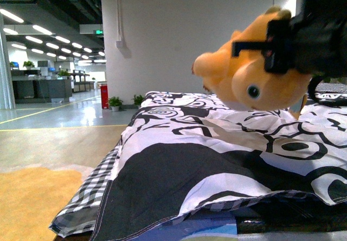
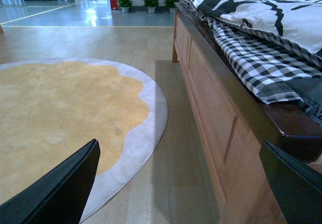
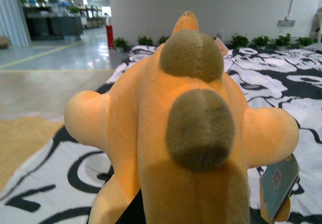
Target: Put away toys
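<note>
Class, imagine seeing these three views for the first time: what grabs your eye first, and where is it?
The orange plush toy, clamped in the right gripper, hangs over the black-and-white bedspread. On the floor beside the wooden bed frame lies a round yellow rug, seen past the open left gripper.

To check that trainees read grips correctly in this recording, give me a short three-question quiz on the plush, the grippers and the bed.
1. Which gripper grips the plush?
2. The plush hangs over: A a desk; B the quilt; C a sink.
3. True or false: the left gripper is shut on the plush.
Key: 1 the right gripper; 2 B; 3 false, the left gripper is open and empty.
</note>
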You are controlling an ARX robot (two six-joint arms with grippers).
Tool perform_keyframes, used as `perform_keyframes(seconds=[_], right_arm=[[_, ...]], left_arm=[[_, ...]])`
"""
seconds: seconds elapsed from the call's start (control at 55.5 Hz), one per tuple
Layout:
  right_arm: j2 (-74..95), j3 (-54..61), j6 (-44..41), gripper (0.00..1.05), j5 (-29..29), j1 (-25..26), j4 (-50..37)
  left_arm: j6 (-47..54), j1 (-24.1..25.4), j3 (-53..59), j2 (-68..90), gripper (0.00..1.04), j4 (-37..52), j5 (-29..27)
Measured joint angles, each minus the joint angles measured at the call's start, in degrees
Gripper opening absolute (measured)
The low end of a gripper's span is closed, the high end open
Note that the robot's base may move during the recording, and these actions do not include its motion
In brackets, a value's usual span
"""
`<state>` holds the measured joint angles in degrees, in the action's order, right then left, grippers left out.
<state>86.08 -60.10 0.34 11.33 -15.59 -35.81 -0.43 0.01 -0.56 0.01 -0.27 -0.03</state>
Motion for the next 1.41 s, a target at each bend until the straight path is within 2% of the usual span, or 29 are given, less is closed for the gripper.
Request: perform_keyframes(seconds=[0.234,0.306,0.577,0.667,0.757,1.117,1.225,1.261,1.405], right_arm=[[-16.63,4.96,7.65,0.09,-17.22,10.16,5.31],[-21.16,7.58,9.31,0.08,-20.92,13.22,6.60],[-39.26,18.25,18.60,0.08,-38.56,29.70,9.49],[-43.36,21.16,21.49,0.08,-42.16,34.82,9.55],[-46.16,23.52,21.88,0.08,-42.47,36.89,12.39],[-47.01,25.09,21.90,0.08,-42.86,37.11,13.77],[-49.88,23.26,11.67,0.08,-30.62,33.44,30.64],[-51.12,24.52,8.85,0.08,-28.44,32.46,33.51],[-55.41,33.42,2.75,0.08,-22.99,28.65,33.07]], left_arm=[[0.00,0.00,0.00,0.00,0.98,0.00,0.02],[0.00,0.00,0.00,0.00,0.98,0.00,0.00],[0.00,0.00,0.00,0.00,0.98,0.00,0.00],[0.00,0.00,0.00,0.00,0.98,0.00,0.00],[0.00,0.00,0.00,0.00,0.98,0.00,0.00],[0.00,0.00,0.00,0.00,0.98,0.00,0.00],[0.00,0.00,0.00,0.00,0.98,0.00,0.00],[0.00,0.00,0.00,0.00,0.98,0.00,0.00],[0.00,0.00,0.00,0.00,0.98,0.00,0.00]])
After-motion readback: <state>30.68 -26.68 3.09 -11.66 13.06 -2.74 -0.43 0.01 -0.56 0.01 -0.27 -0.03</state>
